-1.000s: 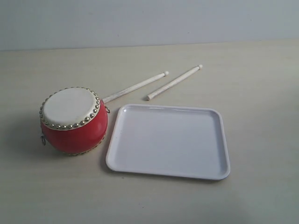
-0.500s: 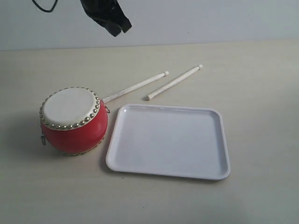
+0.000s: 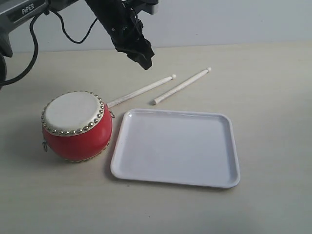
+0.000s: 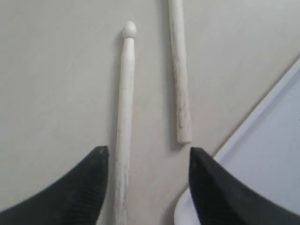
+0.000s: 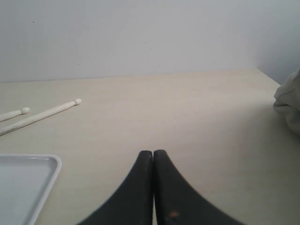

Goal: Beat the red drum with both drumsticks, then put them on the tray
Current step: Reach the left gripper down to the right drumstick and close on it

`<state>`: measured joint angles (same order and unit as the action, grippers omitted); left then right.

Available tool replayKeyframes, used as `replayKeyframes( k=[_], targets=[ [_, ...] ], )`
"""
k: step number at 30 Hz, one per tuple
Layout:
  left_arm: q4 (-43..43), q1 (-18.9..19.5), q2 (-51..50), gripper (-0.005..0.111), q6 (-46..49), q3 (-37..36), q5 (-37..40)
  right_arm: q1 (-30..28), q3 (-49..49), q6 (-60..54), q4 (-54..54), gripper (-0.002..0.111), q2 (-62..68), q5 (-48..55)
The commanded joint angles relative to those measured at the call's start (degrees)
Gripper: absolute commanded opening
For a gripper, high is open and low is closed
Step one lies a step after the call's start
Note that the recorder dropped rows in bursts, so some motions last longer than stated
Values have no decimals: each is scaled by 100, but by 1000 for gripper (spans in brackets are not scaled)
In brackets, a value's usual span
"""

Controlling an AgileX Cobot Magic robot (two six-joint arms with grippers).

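The red drum (image 3: 77, 126) with its cream skin stands at the left of the table. Two pale drumsticks lie behind it and the white tray (image 3: 176, 147): one (image 3: 141, 90) runs toward the drum, the other (image 3: 181, 86) lies to its right. My left gripper (image 3: 145, 62) hangs open well above the table behind the first stick. In the left wrist view its fingers (image 4: 84, 185) straddle that stick (image 4: 124, 117), apart from it, with the second stick (image 4: 180, 75) and the tray's corner (image 4: 262, 154) beside. My right gripper (image 5: 153, 153) is shut and empty, outside the exterior view.
The left arm and its black cable (image 3: 63, 22) reach in from the upper left. A grey cloth-like thing (image 5: 288, 101) sits at the table's far right edge in the right wrist view. A pale wall (image 3: 219, 19) backs the table.
The left arm has come in from the upper left and lowered toward the drumsticks, its gripper still well above the table. Drum, sticks and tray have not moved.
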<state>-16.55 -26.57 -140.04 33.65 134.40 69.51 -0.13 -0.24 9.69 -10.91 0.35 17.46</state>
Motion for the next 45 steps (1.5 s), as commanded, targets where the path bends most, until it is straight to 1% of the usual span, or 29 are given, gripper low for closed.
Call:
replayKeyframes(
  k=[1, 11, 15, 21, 28, 35, 42, 45],
  targets=[
    [-79, -85, -139, 63, 46, 35, -144, -34, 24, 2, 1, 0, -35, -75],
    [38, -452, -446, 63, 36, 24, -367, -34, 24, 2, 1, 0, -35, -75],
    [91, -536, -544, 63, 13, 24, -490, -34, 24, 2, 1, 0, -35, -75],
    [295, -550, -812, 63, -69, 24, -632, -34, 24, 2, 1, 0, -35, -75],
    [219, -550, -931, 63, -69, 24, -991, -34, 24, 2, 1, 0, -35, -75],
    [182, -568, -945, 62, -92, 24, -966, -34, 24, 2, 1, 0, -35, -75],
    [386, -821, -945, 59, -92, 24, -1068, -34, 24, 2, 1, 0, -35, -75],
    [558, -849, -955, 59, -134, 24, -1121, -34, 24, 2, 1, 0, -35, -75]
  ],
)
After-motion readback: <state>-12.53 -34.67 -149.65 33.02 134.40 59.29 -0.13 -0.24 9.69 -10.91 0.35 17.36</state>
